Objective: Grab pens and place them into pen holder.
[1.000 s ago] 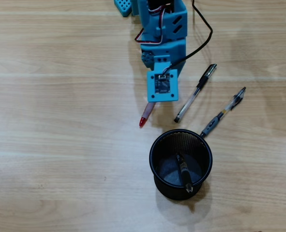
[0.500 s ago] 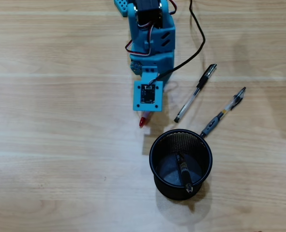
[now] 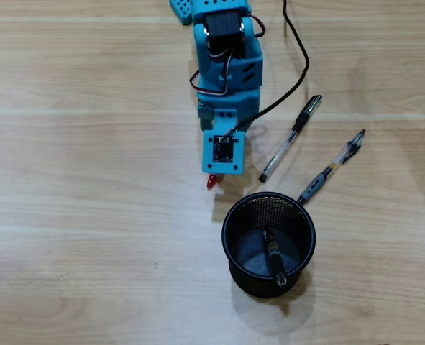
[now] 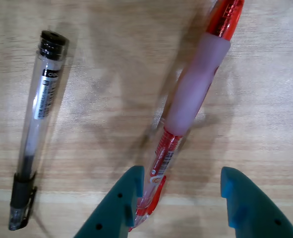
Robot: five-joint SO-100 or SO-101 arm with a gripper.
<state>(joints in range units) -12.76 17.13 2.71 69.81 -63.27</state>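
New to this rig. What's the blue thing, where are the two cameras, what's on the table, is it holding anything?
The blue thing is a small robot arm with a two-finger gripper. One camera looks straight down; the other rides on the wrist. On the wooden table: a red pen, a clear pen with a black cap, a clear pen with a grey sleeve, and a black mesh pen holder already containing a black pen. Nothing is held: the jaws stand open around the red pen's end.

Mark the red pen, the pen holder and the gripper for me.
red pen [image 4: 196, 94]: wrist view, on its pale rubber grip.
pen holder [image 3: 230, 215]: overhead view, on the rim's upper left edge.
gripper [image 4: 181, 198]: wrist view, midway between the two teal fingertips, which stand open around the pen's end.
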